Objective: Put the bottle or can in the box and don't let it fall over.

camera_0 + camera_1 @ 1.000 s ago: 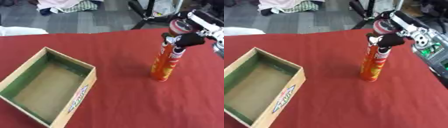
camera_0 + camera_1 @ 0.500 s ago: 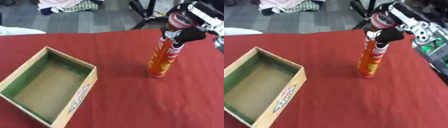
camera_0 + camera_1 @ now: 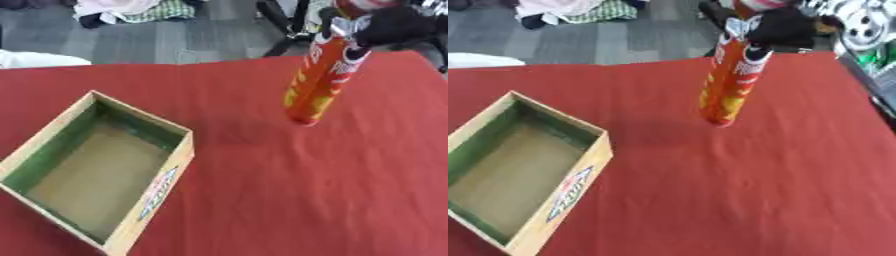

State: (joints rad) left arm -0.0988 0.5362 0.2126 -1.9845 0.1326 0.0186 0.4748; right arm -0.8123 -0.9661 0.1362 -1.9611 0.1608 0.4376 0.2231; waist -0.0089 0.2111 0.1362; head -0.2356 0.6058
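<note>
A tall orange and red can hangs tilted above the red table, its base off the cloth. My right hand comes in from the upper right and is shut on the can's top, fingers curled round it. An open cardboard box with a green lining lies at the lower left, with nothing inside. It sits well to the left of the can. My left hand shows in neither view.
Past the table's far edge lie a grey floor, a heap of clothes and dark chair legs. Part of my right arm with green wiring shows at the upper right.
My right hand has lifted the can off the table and carried it leftward, toward the box. The can now leans. The camera has not shifted.
</note>
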